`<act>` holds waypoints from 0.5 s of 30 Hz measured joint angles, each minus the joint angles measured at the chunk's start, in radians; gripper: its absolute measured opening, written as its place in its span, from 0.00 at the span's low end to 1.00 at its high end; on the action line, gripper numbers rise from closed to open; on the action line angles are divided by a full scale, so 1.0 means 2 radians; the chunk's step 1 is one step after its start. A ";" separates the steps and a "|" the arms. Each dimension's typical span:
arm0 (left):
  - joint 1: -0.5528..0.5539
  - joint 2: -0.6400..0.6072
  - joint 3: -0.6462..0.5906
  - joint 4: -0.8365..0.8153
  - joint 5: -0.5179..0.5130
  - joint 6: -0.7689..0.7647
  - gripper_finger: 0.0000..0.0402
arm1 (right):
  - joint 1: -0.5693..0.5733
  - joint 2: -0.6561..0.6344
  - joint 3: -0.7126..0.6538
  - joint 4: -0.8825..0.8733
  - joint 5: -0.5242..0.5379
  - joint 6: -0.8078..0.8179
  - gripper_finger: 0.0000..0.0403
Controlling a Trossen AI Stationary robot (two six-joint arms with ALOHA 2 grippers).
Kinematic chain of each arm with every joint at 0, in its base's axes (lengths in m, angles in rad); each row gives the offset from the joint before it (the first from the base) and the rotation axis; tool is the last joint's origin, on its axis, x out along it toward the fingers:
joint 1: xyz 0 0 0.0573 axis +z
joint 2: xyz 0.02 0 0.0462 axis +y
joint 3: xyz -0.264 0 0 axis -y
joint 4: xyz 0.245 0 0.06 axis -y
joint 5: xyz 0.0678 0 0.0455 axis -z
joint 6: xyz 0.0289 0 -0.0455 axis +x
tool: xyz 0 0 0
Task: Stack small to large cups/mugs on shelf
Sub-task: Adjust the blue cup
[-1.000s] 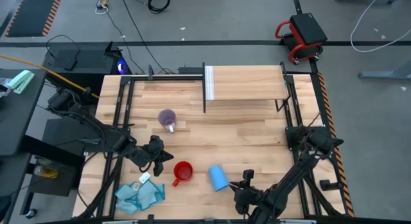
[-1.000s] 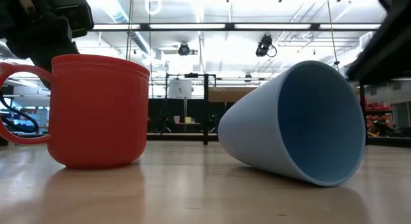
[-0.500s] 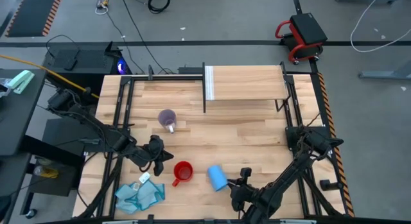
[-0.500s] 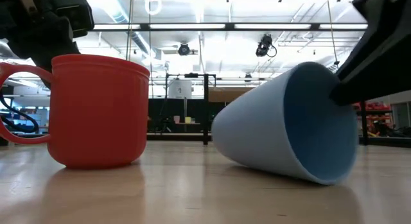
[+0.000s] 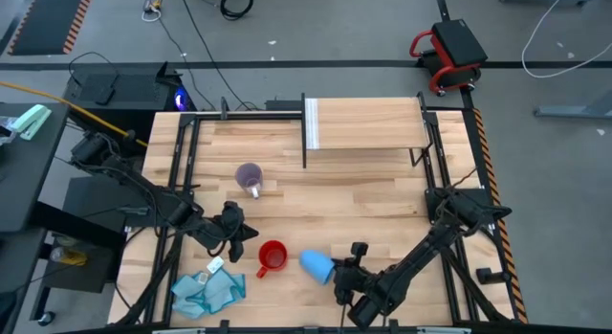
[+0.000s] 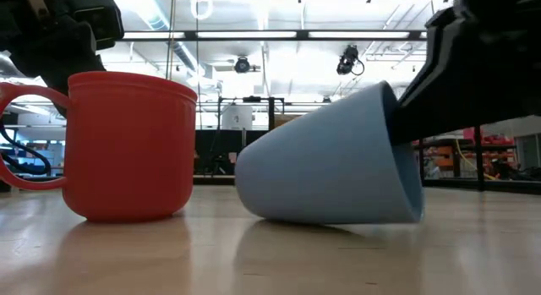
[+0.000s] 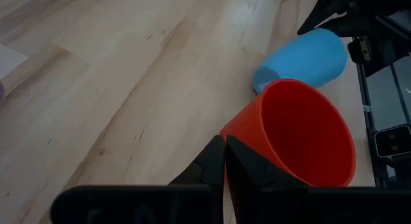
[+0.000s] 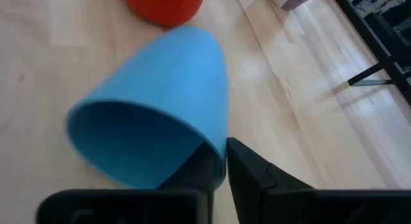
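The light-blue cup (image 5: 317, 265) lies on its side on the tabletop, base toward the red mug (image 5: 273, 256), mouth toward the table's right. My right gripper (image 8: 221, 150) is shut on its rim. The red mug stands upright, with its handle toward the near-left. My left gripper (image 7: 225, 142), shut, sits just left of it (image 5: 249, 236). The translucent purple mug (image 5: 250, 177) stands upright farther back. The shelf (image 5: 368, 123) stands at the far edge, with nothing on its wooden top. My right gripper pinches the light-blue cup's rim (image 8: 215, 137), one finger inside the mouth and one finger (image 8: 257, 176) outside the wall. The fingers come slanting from the table's near right. The cup lies on its side with its wall on the table (image 6: 325, 172). My left gripper's shut fingertips hang in the air just left of the red mug; they do not touch it.
A crumpled light-blue cloth (image 5: 206, 291) and a small white tag (image 5: 215, 266) lie near the table's near-left corner. Bare wood stretches between the cups and the shelf. Dark posts (image 5: 305, 133) hold the shelf up at its ends.
My right gripper has moved toward the table's left edge and taken the light-blue cup by its rim. The cup has slid a little left and turned about on the table, its base now toward the red mug and its mouth toward the right.
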 joint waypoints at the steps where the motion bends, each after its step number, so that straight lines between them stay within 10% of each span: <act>1: 0.000 0.000 0.000 0.000 0.000 0.000 0.05 | -0.002 -0.001 0.000 0.000 0.000 -0.001 0.06; 15: 0.000 0.000 0.000 0.000 0.000 0.000 0.04 | -0.024 -0.079 0.000 -0.005 -0.031 -0.056 0.02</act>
